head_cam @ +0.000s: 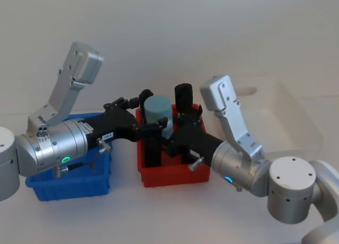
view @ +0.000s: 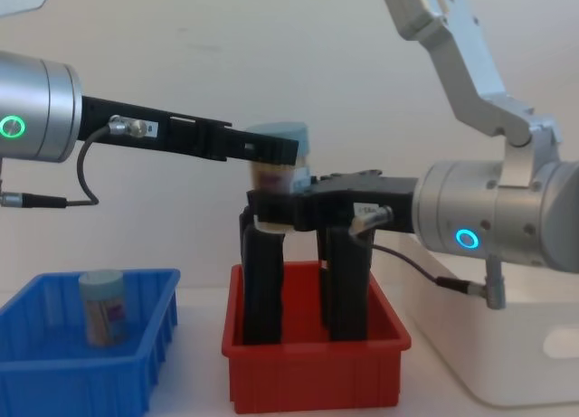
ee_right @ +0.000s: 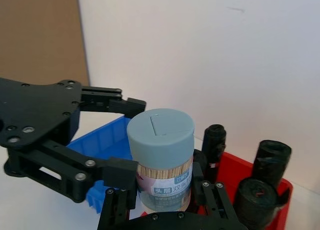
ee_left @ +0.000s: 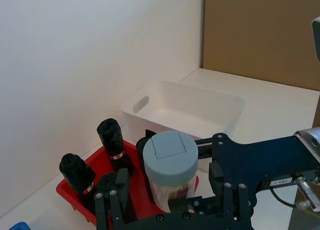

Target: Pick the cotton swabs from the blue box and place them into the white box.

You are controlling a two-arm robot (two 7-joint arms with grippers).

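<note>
Cotton swabs jar (head_cam: 158, 115) above red bin (head_cam: 172, 175).

cotton swabs jar (ee_right: 161, 160): pale teal lid, cream-pink label, tan sticks behind clear wall | blue box (view: 81, 376): blue, ribbed | red bin (view: 312, 381): red | rolls (ee_left: 114, 140): black | white box (ee_left: 190, 110): white | both end effectors: black | table (head_cam: 159, 212): white

Arms hide the blue box (head_cam: 69, 187) interior (head view); jar label (ee_right: 167, 190) text unreadable.

Matt-lidded clear plastic jar (ee_right: 162, 165); ribbed blue box (view: 81, 381).
</note>
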